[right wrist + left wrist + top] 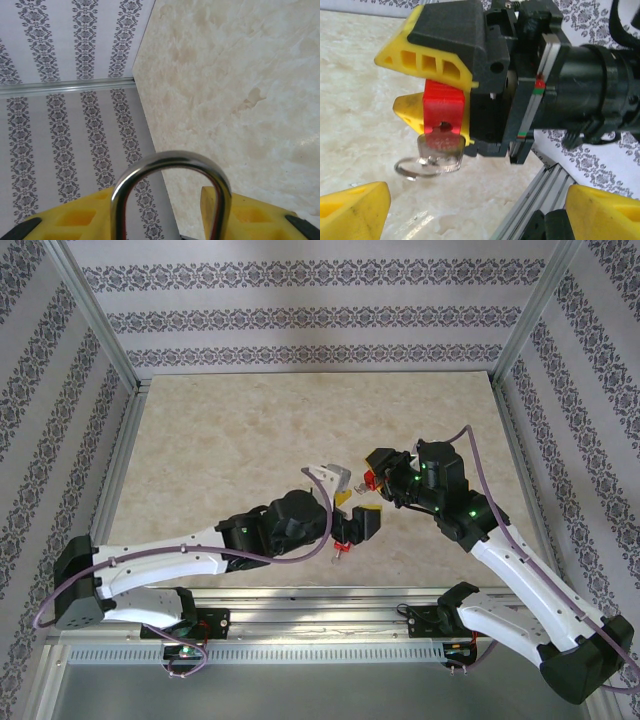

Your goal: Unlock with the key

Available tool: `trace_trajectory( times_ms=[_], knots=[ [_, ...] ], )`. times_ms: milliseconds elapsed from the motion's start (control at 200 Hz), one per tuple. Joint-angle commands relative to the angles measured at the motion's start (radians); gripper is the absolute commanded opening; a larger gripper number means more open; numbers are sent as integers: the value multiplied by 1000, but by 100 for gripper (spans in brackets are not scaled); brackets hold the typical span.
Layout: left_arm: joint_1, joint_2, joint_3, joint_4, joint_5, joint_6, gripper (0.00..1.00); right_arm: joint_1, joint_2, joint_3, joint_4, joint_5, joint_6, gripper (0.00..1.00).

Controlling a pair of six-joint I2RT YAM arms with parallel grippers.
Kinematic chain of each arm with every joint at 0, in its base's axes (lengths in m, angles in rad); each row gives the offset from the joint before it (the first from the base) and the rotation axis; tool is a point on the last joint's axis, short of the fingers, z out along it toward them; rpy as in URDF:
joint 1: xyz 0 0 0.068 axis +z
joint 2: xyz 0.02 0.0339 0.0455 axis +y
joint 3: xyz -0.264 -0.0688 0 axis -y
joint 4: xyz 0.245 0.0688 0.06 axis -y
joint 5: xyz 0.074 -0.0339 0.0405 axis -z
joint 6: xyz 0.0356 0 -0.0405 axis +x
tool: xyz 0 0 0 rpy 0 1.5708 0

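Note:
My right gripper (378, 480) is shut on a small red padlock (371, 480), held above the middle of the table. In the left wrist view the padlock (443, 106) sits between its yellow fingers (427, 65). A silver key (441, 148) with a ring sticks out of the lock's underside. In the right wrist view the silver shackle (170, 172) arches up between the yellow pads (75, 217). My left gripper (350, 503) faces the lock from the left and is open. Its yellow fingertips (355, 207) stand wide apart below the key and touch nothing.
A marbled table (240, 430) lies inside patterned walls with aluminium corner posts (100, 330). An aluminium rail (535, 200) runs along the table's near edge. A small red and silver piece (342, 548) shows just below the left gripper.

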Motion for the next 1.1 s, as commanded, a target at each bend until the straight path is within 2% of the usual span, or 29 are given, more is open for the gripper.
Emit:
trace_trajectory(
  times_ms=[0, 245, 535, 695, 784, 1014, 1094],
  knots=[
    [16, 14, 37, 4, -49, -78, 88, 19, -5, 33, 24, 20, -8, 0],
    [35, 84, 82, -11, -75, -64, 73, 28, -4, 29, 30, 24, -2, 0],
    [51, 113, 98, -14, -119, -12, 62, 51, -4, 27, 35, 34, 5, 0],
    [58, 122, 111, -33, -127, 11, 46, 65, -13, 12, 36, 45, 14, 0],
    [58, 127, 116, -41, -130, 25, 34, 76, -13, 7, 39, 46, 20, 0],
    [64, 110, 102, -52, -135, 46, 18, 83, -33, -13, 42, 56, 31, 0],
    [66, 100, 96, -58, -131, 55, 15, 77, -40, -12, 44, 53, 31, 9]
  ],
)
